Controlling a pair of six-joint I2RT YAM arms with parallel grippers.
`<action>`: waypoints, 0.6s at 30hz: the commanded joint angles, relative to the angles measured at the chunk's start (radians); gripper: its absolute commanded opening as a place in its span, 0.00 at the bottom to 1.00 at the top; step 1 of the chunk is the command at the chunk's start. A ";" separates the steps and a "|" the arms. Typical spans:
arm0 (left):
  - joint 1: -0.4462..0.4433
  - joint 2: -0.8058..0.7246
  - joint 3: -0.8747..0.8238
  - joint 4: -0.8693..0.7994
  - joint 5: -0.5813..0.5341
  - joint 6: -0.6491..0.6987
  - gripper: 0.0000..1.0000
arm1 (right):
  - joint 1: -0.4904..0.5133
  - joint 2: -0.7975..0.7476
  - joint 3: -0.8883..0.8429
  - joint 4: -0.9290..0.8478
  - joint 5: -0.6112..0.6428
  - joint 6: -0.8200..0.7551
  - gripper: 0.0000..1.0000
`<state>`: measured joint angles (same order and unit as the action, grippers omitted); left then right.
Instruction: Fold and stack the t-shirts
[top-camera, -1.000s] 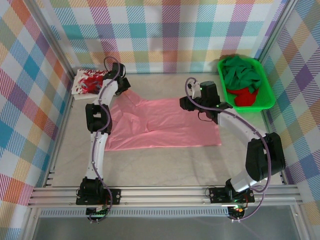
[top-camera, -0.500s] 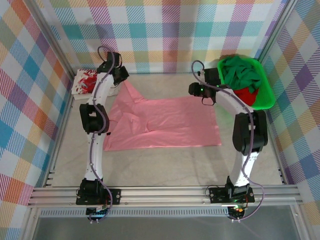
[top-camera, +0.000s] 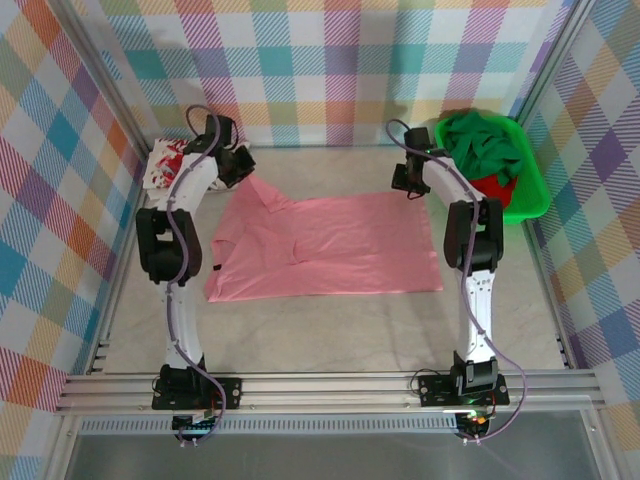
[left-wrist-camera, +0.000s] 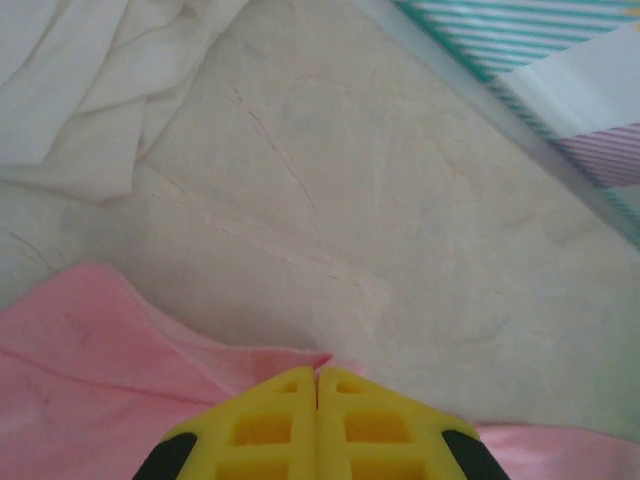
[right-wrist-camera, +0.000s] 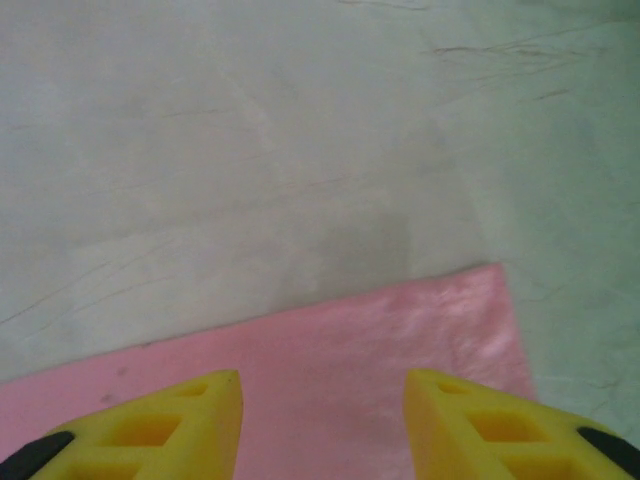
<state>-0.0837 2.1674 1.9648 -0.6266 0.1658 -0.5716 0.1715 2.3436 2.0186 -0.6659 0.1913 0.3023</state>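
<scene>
Salmon-pink soft-cloth short-sleeved t-shirt (top-camera: 340, 250) lies spread across the middle of the pale table (top-camera: 330, 325). It's mostly flat, w/ a few creases nr its left side. Its far-left corner is drawn out to a point at the left gripper (top-camera: 243, 168). Left wrist view: yellow fingers (left-wrist-camera: 265, 430) pressed together, pink cloth pinched at their tips. Right gripper (top-camera: 408, 182) sits at the shirt's far-right corner. Right wrist view: yellow fingers (right-wrist-camera: 180, 415) well apart, gripping nothing, w/ the pink corner flat on the table below them. White t-shirt w/ red splashy print (top-camera: 165, 165) is bunched at the table's far-left corner, just beside the left gripper and apart from the pink one. Bright green plastic tray (top-camera: 530, 208) at far right holds a dark green t-shirt (top-camera: 482, 145) heaped over a red one (top-camera: 492, 192).
</scene>
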 joint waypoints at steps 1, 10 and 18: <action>-0.005 -0.140 -0.092 0.141 0.055 -0.059 0.00 | 0.005 0.062 0.094 -0.121 0.117 0.015 0.48; -0.010 -0.283 -0.301 0.216 0.087 -0.116 0.00 | 0.003 0.283 0.465 -0.366 0.151 0.074 0.57; -0.011 -0.333 -0.392 0.215 0.097 -0.122 0.00 | -0.005 0.311 0.480 -0.385 0.131 0.105 0.57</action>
<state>-0.0902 1.8816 1.5982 -0.4335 0.2455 -0.6827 0.1711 2.6392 2.4702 -0.9932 0.3290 0.3809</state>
